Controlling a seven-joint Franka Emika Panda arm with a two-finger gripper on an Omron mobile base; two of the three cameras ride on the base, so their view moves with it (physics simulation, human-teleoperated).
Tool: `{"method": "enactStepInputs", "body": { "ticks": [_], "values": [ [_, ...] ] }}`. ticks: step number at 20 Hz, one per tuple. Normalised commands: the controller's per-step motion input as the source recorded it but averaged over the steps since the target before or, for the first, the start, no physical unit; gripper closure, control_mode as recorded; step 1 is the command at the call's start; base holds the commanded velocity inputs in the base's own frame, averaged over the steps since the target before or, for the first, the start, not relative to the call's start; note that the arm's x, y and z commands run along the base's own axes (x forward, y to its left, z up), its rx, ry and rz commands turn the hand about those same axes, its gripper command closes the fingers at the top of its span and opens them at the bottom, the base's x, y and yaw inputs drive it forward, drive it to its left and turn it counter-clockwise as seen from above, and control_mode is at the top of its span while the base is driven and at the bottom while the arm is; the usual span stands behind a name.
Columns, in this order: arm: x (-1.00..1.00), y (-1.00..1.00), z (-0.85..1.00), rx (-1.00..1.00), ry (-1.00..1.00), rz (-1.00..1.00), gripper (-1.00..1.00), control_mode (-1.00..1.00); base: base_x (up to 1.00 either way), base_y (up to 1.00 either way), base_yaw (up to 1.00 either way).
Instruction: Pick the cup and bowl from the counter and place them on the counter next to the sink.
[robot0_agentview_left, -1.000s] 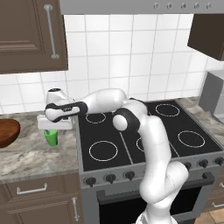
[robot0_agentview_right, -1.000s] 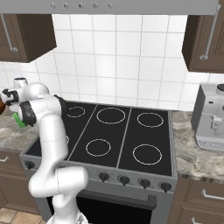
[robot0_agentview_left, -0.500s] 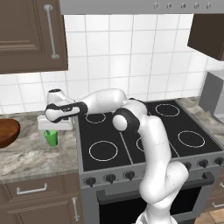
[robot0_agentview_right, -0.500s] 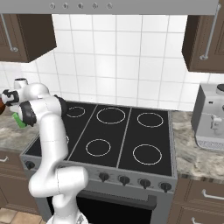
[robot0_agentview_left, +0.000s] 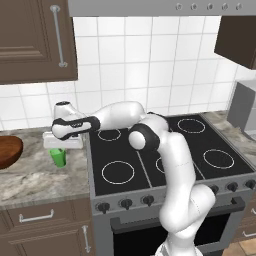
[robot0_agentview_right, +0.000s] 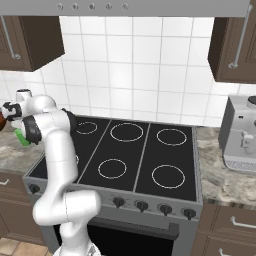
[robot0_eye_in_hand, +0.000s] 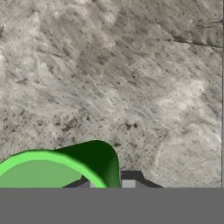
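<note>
The small green cup (robot0_agentview_left: 58, 157) stands on the marbled counter (robot0_agentview_left: 40, 177), just left of the stove. My gripper (robot0_agentview_left: 60, 148) points down onto its top from the outstretched arm. In the hand view the cup (robot0_eye_in_hand: 52, 168) lies at the lower left and its right wall runs between the two dark fingertips (robot0_eye_in_hand: 129, 183). The gripper (robot0_eye_in_hand: 106, 184) is shut on that wall. The dark reddish-brown bowl (robot0_agentview_left: 9, 151) sits at the left edge, a hand's width from the cup. A green sliver of the cup (robot0_agentview_right: 21, 137) shows behind the arm in the right base view. The sink is out of view.
The black stovetop (robot0_agentview_left: 165, 155) with its burner rings lies right of the cup. A grey coffee machine (robot0_agentview_right: 241, 135) stands on the counter right of the stove. Dark wall cabinets (robot0_agentview_left: 35, 40) hang above, and tiled wall runs behind.
The fingers have closed from wide open onto the cup's wall. The arm and the cup have stayed where they were.
</note>
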Motion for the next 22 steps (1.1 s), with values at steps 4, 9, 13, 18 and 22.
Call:
{"method": "enactStepInputs", "body": {
  "ticks": [4, 9, 13, 18, 22],
  "values": [
    [-0.04, -0.38, 0.07, 0.00, -0.04, 0.00, 1.00, -1.00, 0.00, 0.00, 0.00],
    [-0.41, -0.82, 0.37, 0.01, -0.16, 0.00, 1.00, -1.00, 0.00, 0.00, 0.00],
    [-0.52, -0.94, 0.39, 0.02, -0.18, 0.00, 1.00, -1.00, 0.00, 0.00, 0.00],
    [-0.58, -0.91, 0.25, 0.05, -0.18, 0.00, 1.00, -1.00, 0.00, 0.00, 0.00],
    [-0.54, -0.93, 0.33, 0.08, -0.21, 0.00, 1.00, -1.00, 0.00, 0.00, 0.00]
  ]
}}
